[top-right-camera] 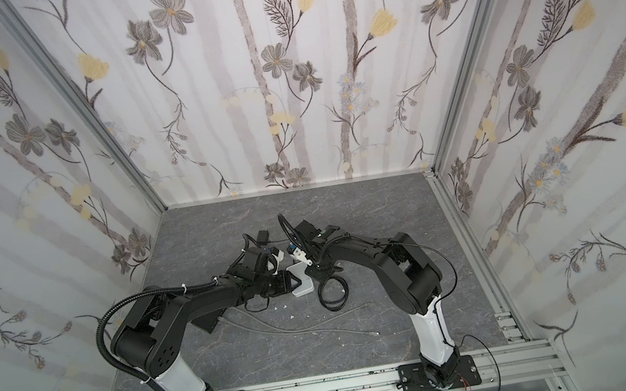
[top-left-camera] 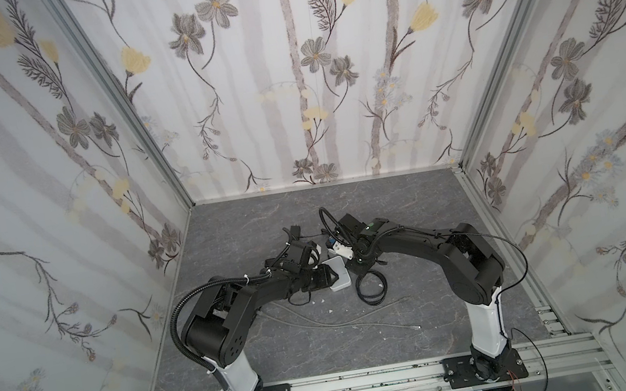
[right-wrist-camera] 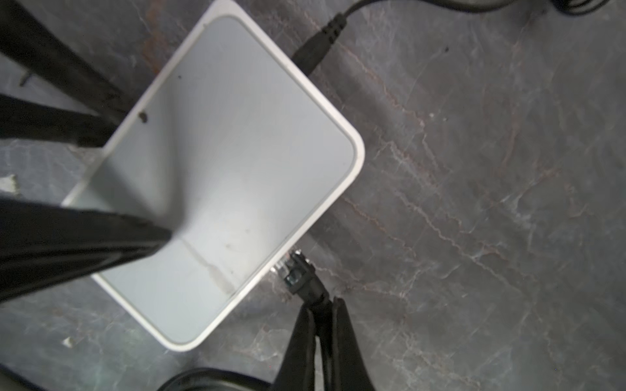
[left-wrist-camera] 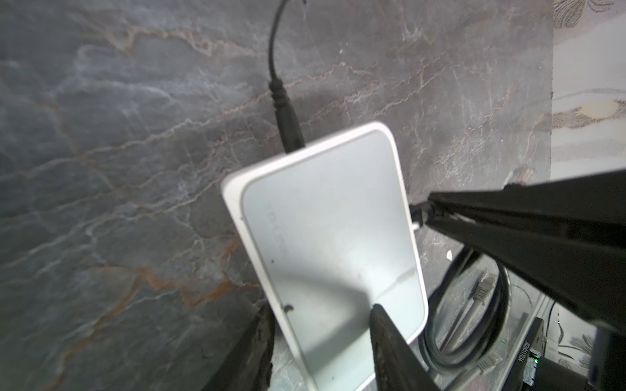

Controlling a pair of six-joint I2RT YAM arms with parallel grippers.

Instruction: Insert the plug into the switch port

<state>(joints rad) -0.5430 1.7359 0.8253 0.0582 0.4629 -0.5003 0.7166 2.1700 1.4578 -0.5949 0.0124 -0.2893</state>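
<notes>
In left gripper [left-wrist-camera: 320, 311], switch [right-wrist-camera: 237, 135]; in right gripper [right-wrist-camera: 321, 303], plug [right-wrist-camera: 298, 272] at switch's edge.

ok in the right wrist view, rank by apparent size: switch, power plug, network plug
1. white switch, by far the largest
2-3. black power plug and network plug look about alike; the right tool hides the network plug's rear, so I won't rank them

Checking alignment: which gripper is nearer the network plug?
Right: the right gripper pinches the clear-tipped black network plug from behind. The left gripper grips the flat white box at another edge.
</notes>
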